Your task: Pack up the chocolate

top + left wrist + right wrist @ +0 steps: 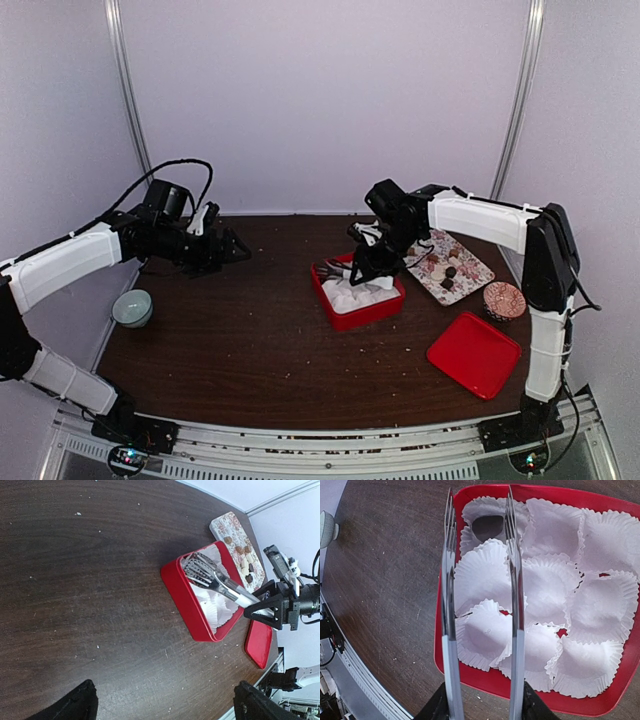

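The dark wooden desk point(250, 340) carries a red box point(182, 597) near its middle, a patterned tray point(225, 522) behind and to the right of it, and a flat red lid point(475, 352) nearer the right arm's base. The box is lined with white paper cups point(485, 577). One dark piece of chocolate point(487, 526) lies in the cup at the box's far left corner, and the other pieces sit on the tray. The right end effector point(267, 612) is clamped on the handle of metal tongs point(448, 630). Their tines stand spread apart above that corner cup, with nothing between them. The left end effector point(225, 247) hangs with its jaws wide apart and empty, well off to the left of the box. The step looks like a release just made, so the tongs should be lifted straight up, keeping the tines off the fluted paper, which seems light enough to drag along. For the next piece, it would be best to squeeze only enough to hold it, then aim for the empty cup beside the filled one and lower the tongs close before letting go.
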Robot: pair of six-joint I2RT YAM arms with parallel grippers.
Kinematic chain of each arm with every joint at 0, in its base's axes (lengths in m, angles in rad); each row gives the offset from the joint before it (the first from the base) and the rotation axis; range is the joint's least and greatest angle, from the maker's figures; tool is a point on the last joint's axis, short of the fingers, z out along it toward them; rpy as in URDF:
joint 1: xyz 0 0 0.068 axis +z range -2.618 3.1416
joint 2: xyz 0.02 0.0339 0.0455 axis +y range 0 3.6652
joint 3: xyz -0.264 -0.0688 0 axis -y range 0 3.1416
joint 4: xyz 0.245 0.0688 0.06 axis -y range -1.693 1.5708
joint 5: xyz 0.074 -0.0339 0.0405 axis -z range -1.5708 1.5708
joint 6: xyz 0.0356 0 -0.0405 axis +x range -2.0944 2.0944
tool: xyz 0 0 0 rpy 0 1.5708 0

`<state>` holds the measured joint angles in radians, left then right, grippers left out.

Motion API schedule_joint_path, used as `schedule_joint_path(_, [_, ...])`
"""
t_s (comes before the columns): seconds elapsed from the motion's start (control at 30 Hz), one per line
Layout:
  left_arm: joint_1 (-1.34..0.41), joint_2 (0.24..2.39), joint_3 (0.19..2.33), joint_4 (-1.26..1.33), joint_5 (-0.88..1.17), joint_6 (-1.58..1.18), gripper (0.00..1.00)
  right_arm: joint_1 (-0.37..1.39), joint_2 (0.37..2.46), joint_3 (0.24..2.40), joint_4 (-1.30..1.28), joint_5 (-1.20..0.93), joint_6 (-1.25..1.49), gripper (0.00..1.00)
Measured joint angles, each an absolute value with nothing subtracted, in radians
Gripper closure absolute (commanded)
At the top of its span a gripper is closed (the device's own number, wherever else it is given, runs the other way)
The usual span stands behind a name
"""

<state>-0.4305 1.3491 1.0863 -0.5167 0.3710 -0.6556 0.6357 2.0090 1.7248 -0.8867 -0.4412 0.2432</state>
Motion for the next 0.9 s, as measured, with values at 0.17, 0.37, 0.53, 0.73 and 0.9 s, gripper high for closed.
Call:
schedule_joint_path(0.17, [-0.430, 1.349, 1.087, -0.517, 0.371, -0.648, 0.02, 0.635, 2.007, 1.731, -0.887, -0.440, 0.245, 0.61])
schedule_joint_path(0.37, [-0.430, 1.349, 1.087, -0.518, 0.372, -0.634, 0.02, 0.621, 1.945, 1.730, -0.918, -0.432, 0.248, 0.61])
schedule_joint_path(0.53, [-0.430, 1.350, 1.087, -0.518, 0.384, -0.616, 0.02, 0.569, 1.777, 1.700, -0.947, -0.430, 0.242, 0.59])
schedule_joint_path(0.73, [-0.430, 1.371, 1.095, -0.524, 0.395, -0.588, 0.02, 0.467, 1.565, 1.561, -0.968, -0.417, 0.240, 0.57])
schedule_joint_path(0.9, [-0.429, 1.378, 1.103, -0.523, 0.402, -0.574, 0.02, 0.363, 1.448, 1.414, -1.002, -0.396, 0.240, 0.58])
